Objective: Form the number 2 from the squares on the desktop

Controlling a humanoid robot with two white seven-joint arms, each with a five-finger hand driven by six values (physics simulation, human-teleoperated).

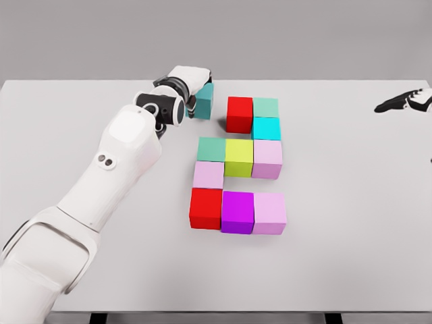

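My left hand (194, 86) reaches across the table and is shut on a teal cube (204, 100), holding it just left of a red cube (239, 113). The hand covers only the left part of the teal cube. The other cubes form rows: red and green (266, 106) on top, cyan (266, 127) below the green one, then green (211, 149), yellow-green (239, 156) and pink (268, 158). A pale pink cube (208, 175) sits under the left end. Red (206, 207), purple (237, 211) and pink (270, 212) make the bottom row. My right hand (407, 102) rests open at the far right edge.
The grey table (351, 223) stretches wide to the right and in front of the cubes. My left forearm (121, 162) lies diagonally over the left part of the table.
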